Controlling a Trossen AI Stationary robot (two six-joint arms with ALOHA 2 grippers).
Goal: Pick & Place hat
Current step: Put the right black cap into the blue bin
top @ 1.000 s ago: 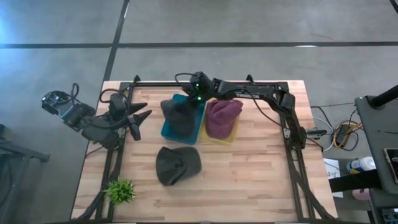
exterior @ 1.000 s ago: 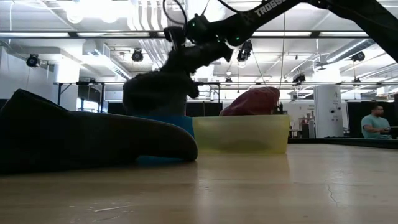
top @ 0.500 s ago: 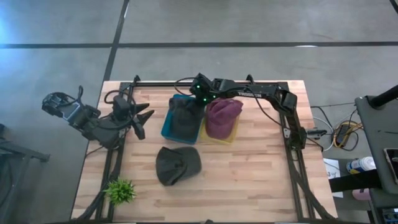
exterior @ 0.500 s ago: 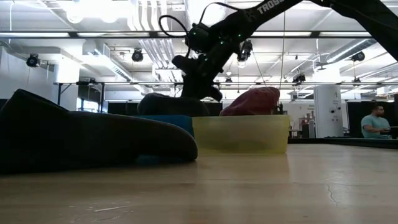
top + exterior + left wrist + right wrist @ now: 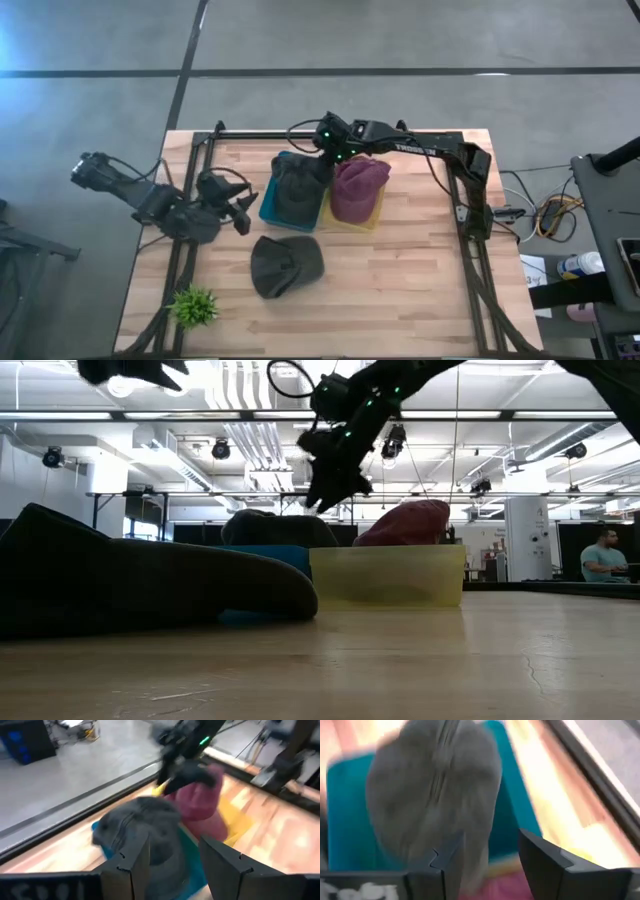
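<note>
Bright ceiling lights; wrist views motion-blurred.

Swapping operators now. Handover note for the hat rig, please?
Right tool: open, empty, above the blue bin.
Left tool: open, empty, hovering left of that bin.
Done: grey hat lies in the blue bin; maroon hat sits in the yellow bin.
Left: dark hat lies loose on the table, in front of the bins.
</note>
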